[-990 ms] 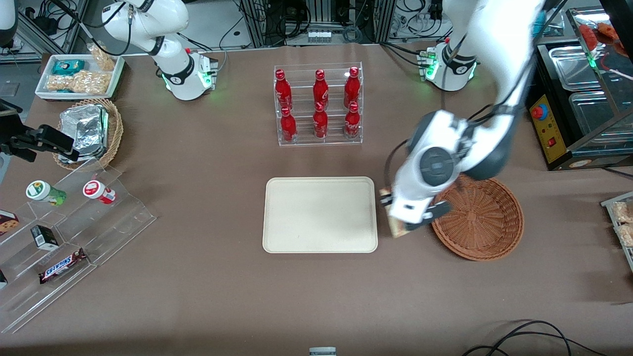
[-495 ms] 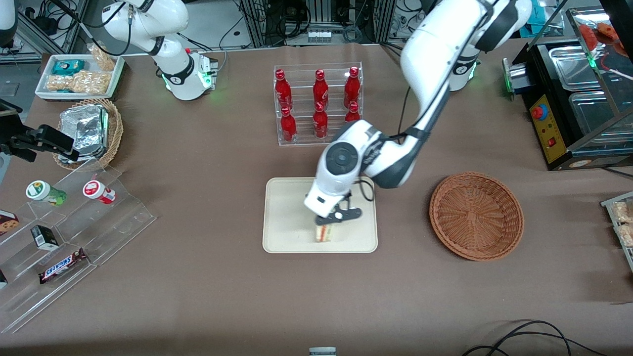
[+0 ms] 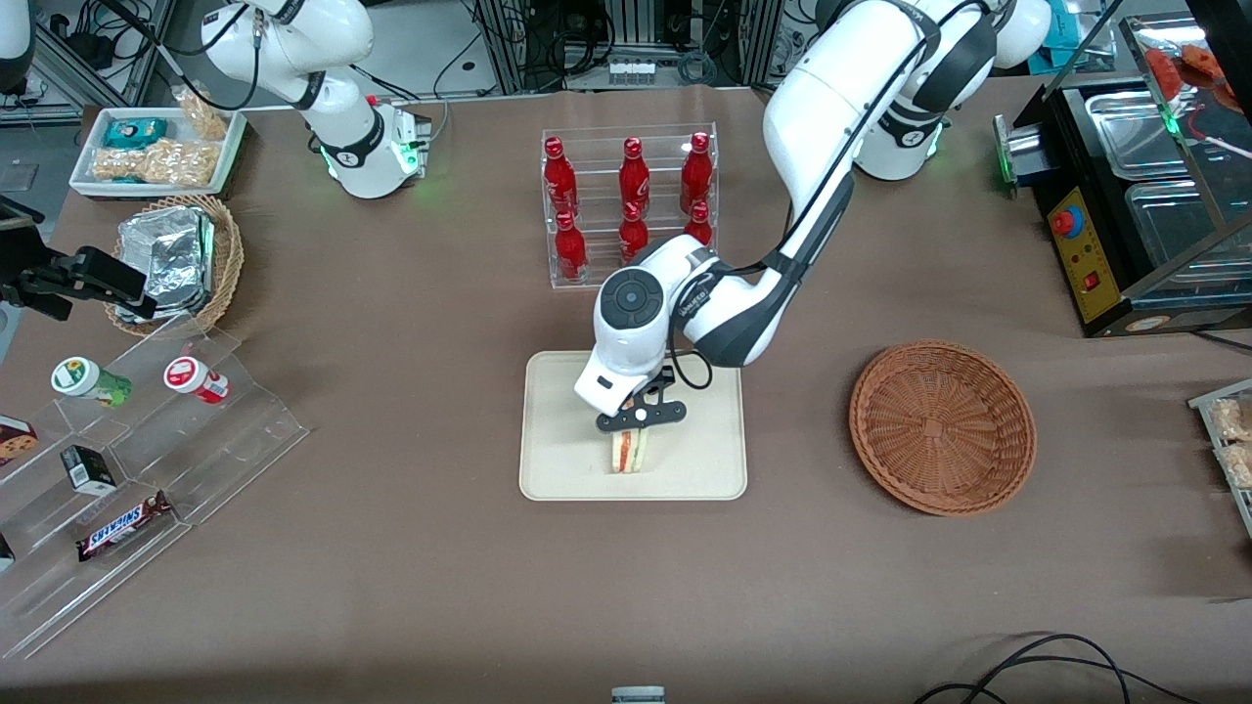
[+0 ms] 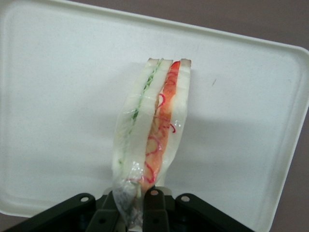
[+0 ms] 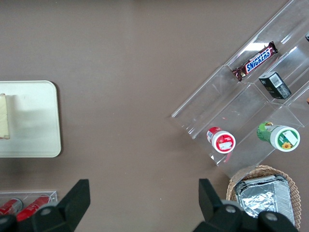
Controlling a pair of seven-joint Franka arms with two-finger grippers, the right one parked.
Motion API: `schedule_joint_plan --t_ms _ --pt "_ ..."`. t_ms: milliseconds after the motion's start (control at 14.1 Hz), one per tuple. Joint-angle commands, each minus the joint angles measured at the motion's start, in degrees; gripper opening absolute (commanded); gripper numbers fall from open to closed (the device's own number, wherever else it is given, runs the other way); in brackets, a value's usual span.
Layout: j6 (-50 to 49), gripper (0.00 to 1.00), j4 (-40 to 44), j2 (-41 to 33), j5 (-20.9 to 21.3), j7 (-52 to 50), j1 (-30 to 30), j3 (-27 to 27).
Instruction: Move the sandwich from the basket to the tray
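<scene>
The sandwich (image 3: 629,452) is a white bread wedge in clear wrap with red-orange and green layers (image 4: 152,125). It hangs over the cream tray (image 3: 558,460), near the middle, at or just above the surface. My left gripper (image 3: 636,418) is shut on the sandwich's wrapped end, directly above it; both black fingers (image 4: 157,210) press on the wrap. The tray fills the wrist view (image 4: 58,96). The reddish-brown wicker basket (image 3: 942,426) sits empty beside the tray, toward the working arm's end of the table. The sandwich's edge shows in the right wrist view (image 5: 4,123).
A clear rack of red bottles (image 3: 631,205) stands farther from the camera than the tray, close to my arm. Toward the parked arm's end are a clear stepped stand with snacks (image 3: 127,460), a tan basket with foil packets (image 3: 176,259) and a white snack tray (image 3: 156,152).
My gripper has carried the sandwich from beside the basket across to over the tray, then shifted slightly toward the parked arm's end. The basket is now uncovered and empty.
</scene>
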Motion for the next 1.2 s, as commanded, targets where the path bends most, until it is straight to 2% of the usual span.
schedule_joint_plan --t_ms 0,71,141,212,354,778,919,1131 --pt "1.0 0.19 1.3 1.6 1.0 -3.9 -1.0 0.7" --pt "2.1 0.27 1.3 2.0 1.0 -5.4 -1.0 0.7" --pt "2.2 0.54 1.1 1.8 0.9 -5.7 -1.0 0.7" --pt "2.0 1.00 1.2 1.3 0.7 -5.8 -1.0 0.7" --pt "0.7 1.00 0.9 -1.7 0.7 -5.9 -1.0 0.6" --pt "-20.2 1.00 -2.8 -20.5 1.4 -3.6 1.1 0.9" --pt "-28.2 1.00 -4.9 -24.4 1.3 -3.8 4.8 0.9" --pt "-30.4 1.00 -9.9 -28.6 0.7 -2.9 12.9 0.8"
